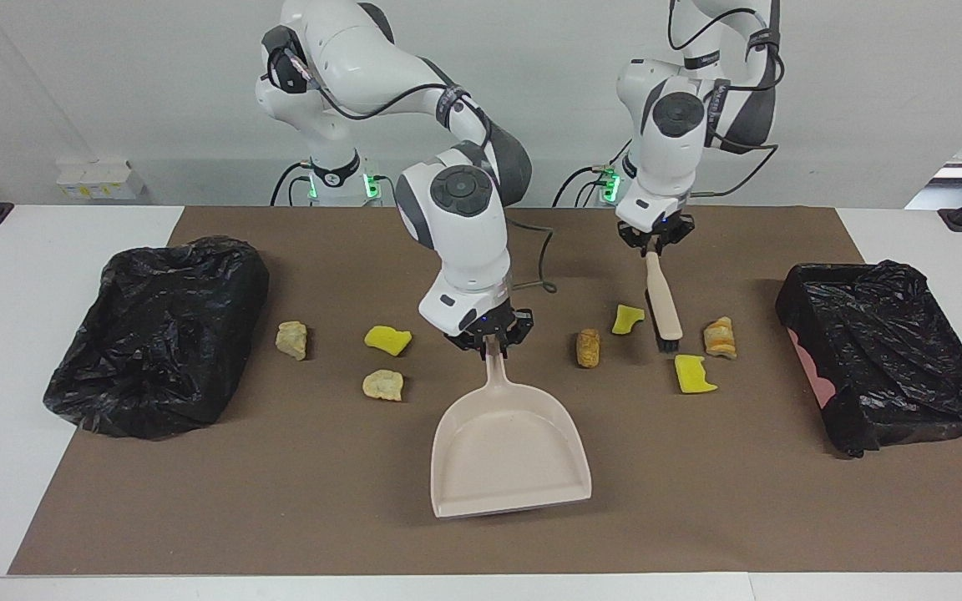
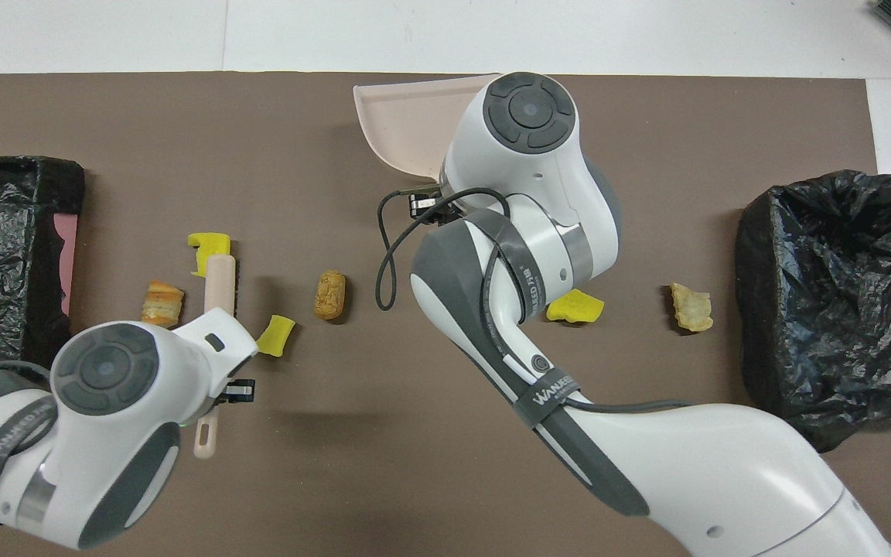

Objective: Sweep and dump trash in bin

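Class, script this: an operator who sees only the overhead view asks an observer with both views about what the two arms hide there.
Operator: The right arm covers the dustpan's handle. Is it gripped?
Observer: Yes. The right gripper is shut on the handle of the beige dustpan.
Operator: Is the brush head raised or down?
Observer: Raised, it seems. The brush, held at its handle's top by the left gripper, has its bristles above the mat, between a yellow sponge scrap and a bread-like lump.
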`<state>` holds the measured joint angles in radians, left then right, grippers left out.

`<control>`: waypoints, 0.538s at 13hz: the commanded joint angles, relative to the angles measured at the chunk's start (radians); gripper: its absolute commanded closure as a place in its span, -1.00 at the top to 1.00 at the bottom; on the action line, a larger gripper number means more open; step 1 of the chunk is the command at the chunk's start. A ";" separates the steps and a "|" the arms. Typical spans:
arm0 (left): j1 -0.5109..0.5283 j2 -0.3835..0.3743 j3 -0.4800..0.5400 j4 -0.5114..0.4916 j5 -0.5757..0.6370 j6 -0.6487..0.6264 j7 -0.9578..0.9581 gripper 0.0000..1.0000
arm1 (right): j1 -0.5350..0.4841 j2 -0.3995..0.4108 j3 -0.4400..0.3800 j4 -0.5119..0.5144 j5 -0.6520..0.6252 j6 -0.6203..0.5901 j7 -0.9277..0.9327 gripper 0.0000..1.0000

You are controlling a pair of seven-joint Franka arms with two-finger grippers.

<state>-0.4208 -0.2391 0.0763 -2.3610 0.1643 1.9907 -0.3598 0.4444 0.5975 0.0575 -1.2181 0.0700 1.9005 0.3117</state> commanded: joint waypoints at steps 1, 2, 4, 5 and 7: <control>0.149 0.069 -0.017 0.023 0.017 0.082 0.103 -1.00 | -0.018 -0.067 0.015 -0.090 0.022 -0.010 -0.205 -1.00; 0.186 0.095 -0.015 0.023 0.017 0.091 0.149 -1.00 | -0.016 -0.071 0.015 -0.100 0.018 -0.032 -0.262 -1.00; 0.250 0.113 -0.015 0.026 0.026 0.120 0.166 -1.00 | -0.021 -0.085 0.015 -0.109 0.022 -0.099 -0.450 -1.00; 0.272 0.116 -0.015 0.034 0.059 0.120 0.177 -1.00 | -0.023 -0.096 0.015 -0.132 0.024 -0.113 -0.544 -1.00; 0.316 0.141 -0.015 0.072 0.070 0.111 0.186 -1.00 | -0.024 -0.148 0.015 -0.227 0.022 -0.112 -0.740 -1.00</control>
<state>-0.1462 -0.1245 0.0740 -2.3341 0.2110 2.1077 -0.1874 0.4376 0.5293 0.0600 -1.3258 0.0730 1.7814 -0.2681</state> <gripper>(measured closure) 0.736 0.687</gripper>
